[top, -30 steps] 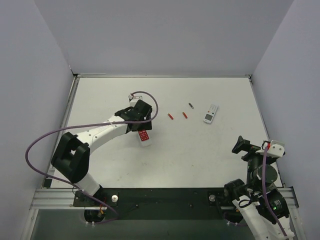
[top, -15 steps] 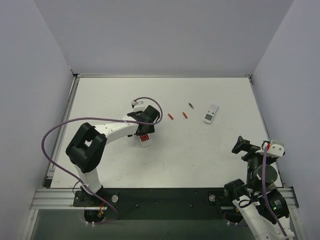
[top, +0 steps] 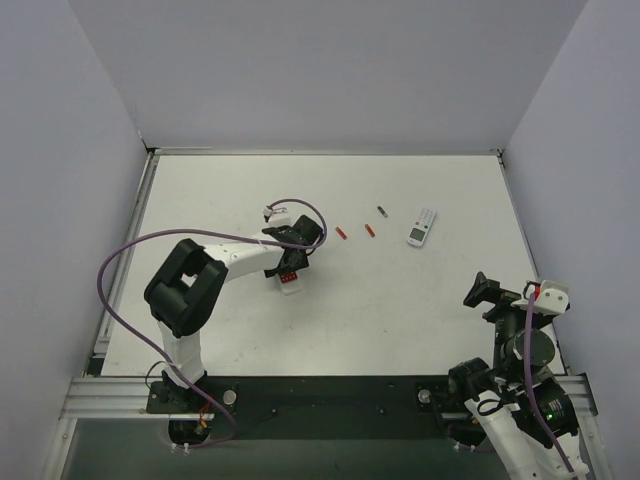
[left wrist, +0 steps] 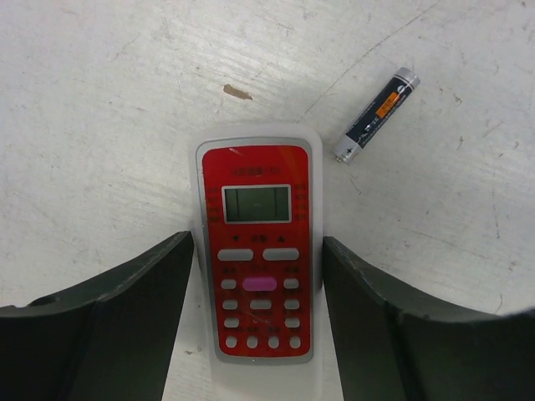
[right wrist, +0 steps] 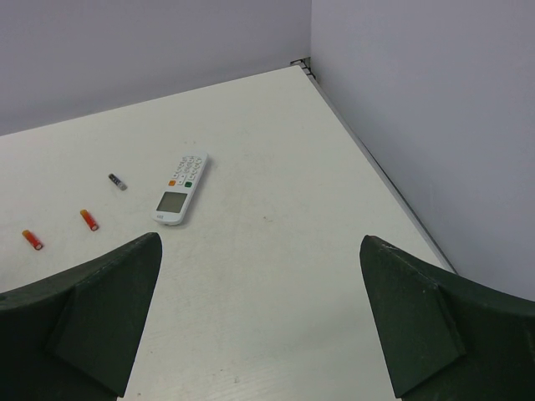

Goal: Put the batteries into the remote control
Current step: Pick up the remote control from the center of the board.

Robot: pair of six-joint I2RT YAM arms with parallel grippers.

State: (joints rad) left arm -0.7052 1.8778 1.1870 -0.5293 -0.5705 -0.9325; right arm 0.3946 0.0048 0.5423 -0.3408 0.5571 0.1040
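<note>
Left arm has folded since a second ago: its elbow sits farther right, closer to the wrist, and the purple cable (top: 130, 262) arcs tighter. Right arm unchanged.

Left gripper (left wrist: 258, 244) is down over the small rectangular red-fronted remote control (left wrist: 259, 276), one dark finger (left wrist: 125, 317) along each long white side. The jaws stand apart with the remote between them; cannot tell whether they press on it or merely flank it.

Remote lies flat and face up on the white table (top: 400, 320), left of centre, pale screen end pointing away from the wrist camera.

A dark cylindrical battery with an orange band (left wrist: 376, 114) lies just beside the remote's far right corner, not touching.

Two tiny red cylindrical batteries (top: 341, 233) (top: 370, 231) lie to the right, apart from each other. Beyond them sit another small dark cylinder (top: 382, 211) and a white-faced remote with grey buttons (top: 422, 227).

Right gripper (right wrist: 259, 242) hangs above the near right of the table, fingers spread wide, holding nothing.
</note>
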